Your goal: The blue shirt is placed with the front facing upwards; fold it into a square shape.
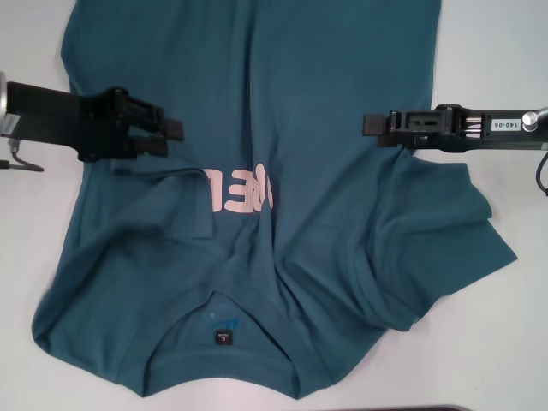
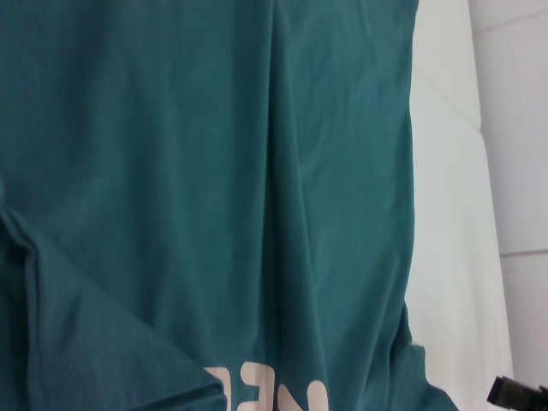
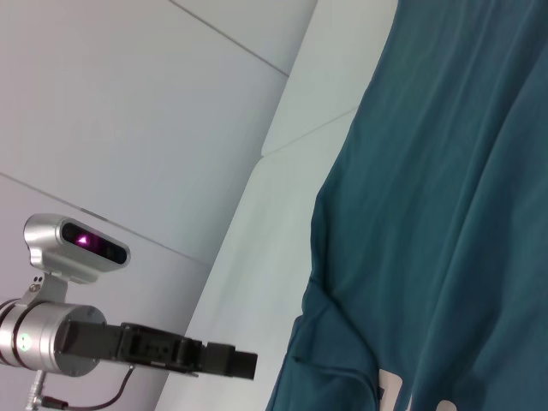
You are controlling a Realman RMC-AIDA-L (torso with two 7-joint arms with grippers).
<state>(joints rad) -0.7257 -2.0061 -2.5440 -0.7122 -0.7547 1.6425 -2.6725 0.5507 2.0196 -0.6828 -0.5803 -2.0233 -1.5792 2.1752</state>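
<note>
The blue shirt [image 1: 282,171] lies front-up on the white counter [image 1: 505,51], collar nearest the robot, sleeves rumpled. It is soft, light and limp, so grip seams or hem edges. Left end effector [image 1: 175,133] and right end effector [image 1: 370,124] hover at chest level; the left jaws are slightly open, while the right jaws' state cannot be determined.
</note>
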